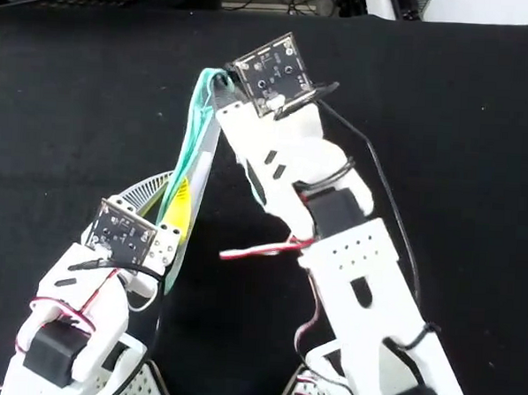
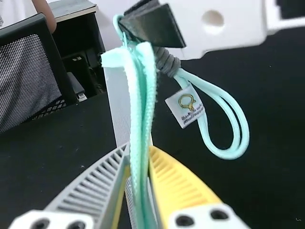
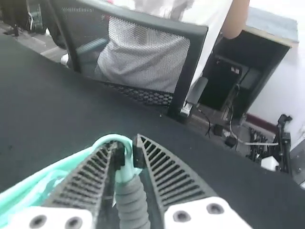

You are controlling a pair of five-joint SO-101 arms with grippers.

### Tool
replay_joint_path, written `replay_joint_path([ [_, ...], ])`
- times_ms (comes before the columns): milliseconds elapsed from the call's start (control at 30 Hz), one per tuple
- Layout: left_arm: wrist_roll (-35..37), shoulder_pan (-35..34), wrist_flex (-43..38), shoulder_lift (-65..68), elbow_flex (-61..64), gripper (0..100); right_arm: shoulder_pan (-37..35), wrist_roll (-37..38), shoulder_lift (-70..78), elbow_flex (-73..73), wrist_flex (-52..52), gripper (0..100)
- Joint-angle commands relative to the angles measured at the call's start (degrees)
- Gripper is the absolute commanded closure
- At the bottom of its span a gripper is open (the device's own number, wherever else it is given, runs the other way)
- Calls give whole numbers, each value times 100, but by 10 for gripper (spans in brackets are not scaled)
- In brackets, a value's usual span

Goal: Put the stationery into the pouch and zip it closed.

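Mint-green fabric pouch (image 1: 195, 136) with a looped cord (image 2: 234, 129) hangs taut above the black cloth table (image 1: 74, 108), the left gripper (image 2: 139, 152) clamped on its edge and the right gripper (image 3: 125, 143) pinched on its far end.

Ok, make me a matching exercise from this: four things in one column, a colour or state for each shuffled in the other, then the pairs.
Things
1. left tool
2. right tool
3. cord loop
4. tag

Colour or state
A. white, beside the cord
B. black fingers, shut on the pouch's far end
C. mint green, hanging loose
D. one grey finger, one yellow finger, shut on the pouch's near end

Pairs: 1-D, 2-B, 3-C, 4-A.
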Motion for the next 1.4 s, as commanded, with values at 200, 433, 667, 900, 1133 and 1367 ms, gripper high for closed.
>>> replay_joint_path([
  [200, 0, 66, 97, 18, 48, 970, 923, -44, 664, -31, -1248, 986],
  [433, 0, 66, 97, 18, 48, 970, 1055, -53, 927, -171, -1275, 986],
  [667, 9, 66, 97, 18, 48, 970, 1266, -70, 1385, -435, -1275, 986],
  [900, 9, 66, 97, 18, 40, 970, 1266, -44, 1851, -664, -1310, 986],
  [1133, 9, 66, 105, 18, 31, 970, 1407, -70, 2264, -875, -1275, 986],
  [1367, 9, 66, 105, 18, 13, 970, 1380, -70, 2062, -831, -888, 986],
])
